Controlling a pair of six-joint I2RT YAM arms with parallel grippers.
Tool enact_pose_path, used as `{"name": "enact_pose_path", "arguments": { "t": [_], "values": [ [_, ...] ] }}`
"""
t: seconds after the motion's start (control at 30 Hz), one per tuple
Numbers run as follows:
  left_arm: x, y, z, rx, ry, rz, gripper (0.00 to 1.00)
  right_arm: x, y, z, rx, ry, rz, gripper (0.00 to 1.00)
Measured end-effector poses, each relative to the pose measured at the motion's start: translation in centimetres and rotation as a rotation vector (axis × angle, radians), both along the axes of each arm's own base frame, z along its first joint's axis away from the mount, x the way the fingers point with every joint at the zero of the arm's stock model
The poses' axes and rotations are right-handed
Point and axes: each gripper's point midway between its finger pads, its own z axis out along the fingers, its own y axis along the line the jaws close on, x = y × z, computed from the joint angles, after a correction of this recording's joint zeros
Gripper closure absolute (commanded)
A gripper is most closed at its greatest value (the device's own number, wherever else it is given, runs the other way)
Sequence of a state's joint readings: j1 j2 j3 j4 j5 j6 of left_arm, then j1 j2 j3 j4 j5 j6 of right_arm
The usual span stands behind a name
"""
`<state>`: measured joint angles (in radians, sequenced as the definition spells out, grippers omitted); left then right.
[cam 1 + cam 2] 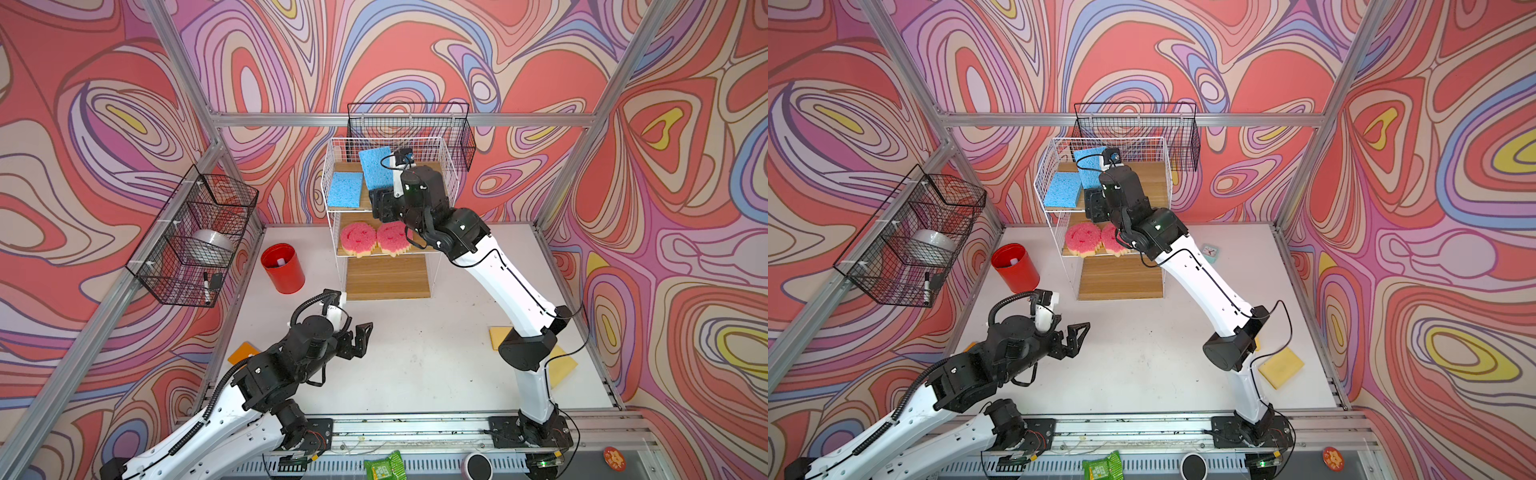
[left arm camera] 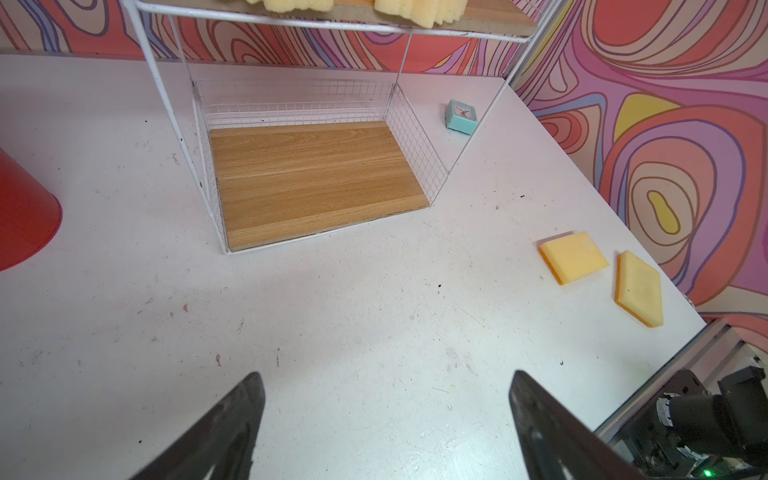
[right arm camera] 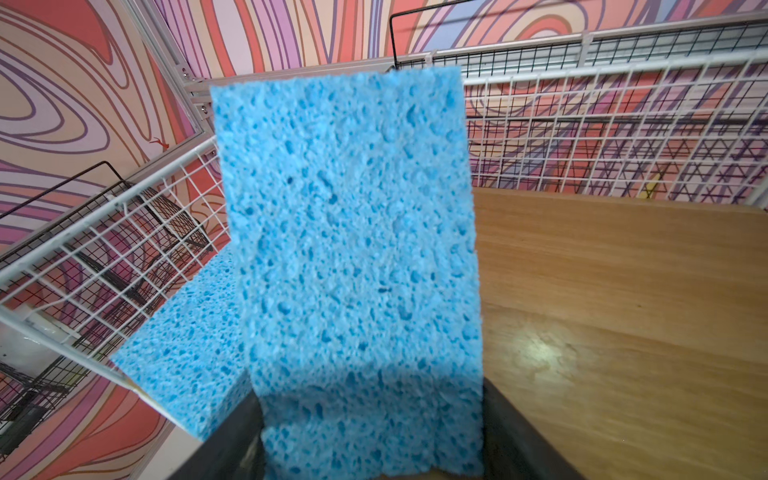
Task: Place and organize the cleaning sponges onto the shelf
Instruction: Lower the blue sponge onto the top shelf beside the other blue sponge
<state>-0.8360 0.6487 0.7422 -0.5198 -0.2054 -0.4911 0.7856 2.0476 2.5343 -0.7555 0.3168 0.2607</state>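
Note:
My right gripper [image 3: 370, 390] reaches into the fenced top level of the white wire shelf [image 1: 451, 166] and is shut on a blue sponge [image 1: 376, 166] [image 3: 353, 249], which stands tilted on end. A second blue sponge [image 1: 345, 189] [image 3: 195, 332] lies flat on that board beside it. Two pink-and-yellow round sponges [image 1: 357, 239] [image 1: 392, 237] lie on the middle board. The bottom board [image 2: 316, 174] is bare. Two yellow sponges [image 2: 573, 257] [image 2: 640, 286] lie near the table's right edge, and an orange one [image 1: 243, 353] peeks out behind my left arm. My left gripper [image 1: 361, 336] [image 2: 386, 374] hovers open over the table.
A red cup [image 1: 283, 268] stands left of the shelf. A mint-green clock [image 1: 1210, 252] sits on the table right of it. Black wire baskets hang on the left wall [image 1: 195, 237] and on the back wall [image 1: 411, 124] behind the shelf. A green packet [image 1: 382, 465] lies at the front rail.

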Motion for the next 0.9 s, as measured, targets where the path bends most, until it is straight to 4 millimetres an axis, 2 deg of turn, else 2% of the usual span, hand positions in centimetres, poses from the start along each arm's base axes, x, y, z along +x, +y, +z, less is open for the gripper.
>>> {"name": "enact_pose_path", "arguments": {
  "t": [0.17, 0.23, 0.37, 0.57, 0.77, 0.9],
  "values": [
    [0.0, 0.0, 0.0, 0.000, 0.001, 0.000, 0.07, -0.2, -0.5, 0.0, -0.006, 0.000, -0.013, 0.31],
    [0.0, 0.0, 0.0, -0.002, 0.002, 0.001, 0.07, -0.2, -0.7, 0.0, -0.005, 0.001, -0.024, 0.31],
    [0.0, 0.0, 0.0, -0.002, 0.002, 0.002, 0.07, -0.1, -1.1, 0.0, -0.006, 0.002, -0.040, 0.26],
    [0.0, 0.0, 0.0, -0.002, 0.002, 0.003, 0.07, -0.1, -1.2, -0.1, -0.004, 0.004, -0.049, 0.25],
    [0.0, 0.0, -0.3, 0.002, 0.007, 0.003, 0.07, -0.6, -1.8, -0.1, -0.005, 0.012, -0.055, 0.13],
    [0.0, 0.0, -0.3, 0.000, 0.008, 0.004, 0.07, -0.6, -1.9, -0.1, -0.005, 0.011, -0.057, 0.10]
  ]
}}
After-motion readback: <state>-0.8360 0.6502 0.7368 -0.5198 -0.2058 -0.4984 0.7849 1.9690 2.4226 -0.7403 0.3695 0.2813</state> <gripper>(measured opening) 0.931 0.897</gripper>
